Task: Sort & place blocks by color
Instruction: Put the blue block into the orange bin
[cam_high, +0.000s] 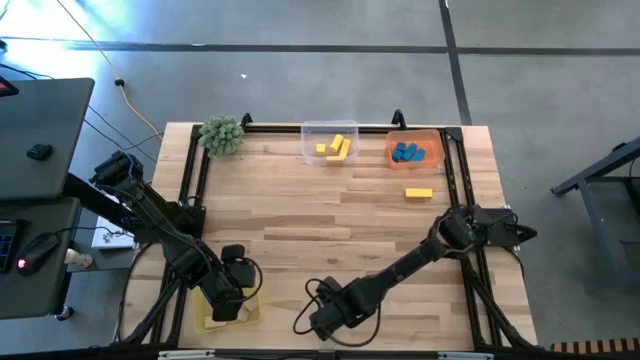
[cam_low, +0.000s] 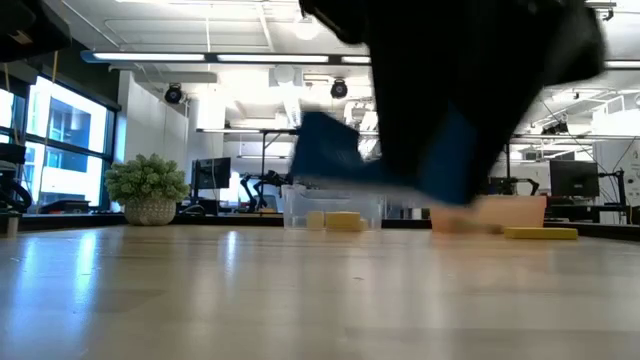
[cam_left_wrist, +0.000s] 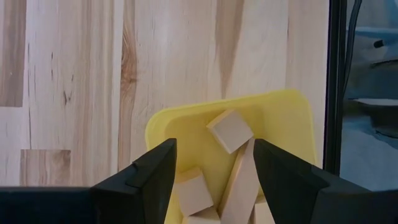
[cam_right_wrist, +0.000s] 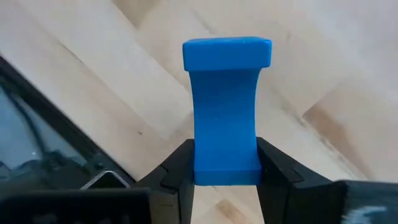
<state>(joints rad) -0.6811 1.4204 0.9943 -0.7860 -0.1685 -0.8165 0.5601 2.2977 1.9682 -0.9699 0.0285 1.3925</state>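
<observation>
1. A light wooden table (cam_high: 330, 230) with a black frame stands on a grey floor; a green spiky plant (cam_high: 221, 133) sits at its far left corner.
2. At the far edge, a clear tray (cam_high: 310, 132) holds yellow blocks (cam_high: 336, 147).
3. Just beside it to the right, an orange tray (cam_high: 432, 138) holds blue blocks (cam_high: 406, 152).
4. One yellow bar (cam_high: 418, 193) lies on the bare table near the orange tray, not in any container.
5. At the near left edge, a yellow tray (cam_left_wrist: 286, 118) holds plain wood blocks (cam_left_wrist: 230, 130), cubes and bars lying against one another.
6. The left gripper (cam_left_wrist: 214, 174) hangs over this yellow tray, its fingers spread apart with nothing between them.
7. The right gripper (cam_right_wrist: 225, 165) is near the table's front edge, towards the middle, with its fingers closed on the lower end of a blue block (cam_right_wrist: 226, 106) with a wider cap at its far end.
</observation>
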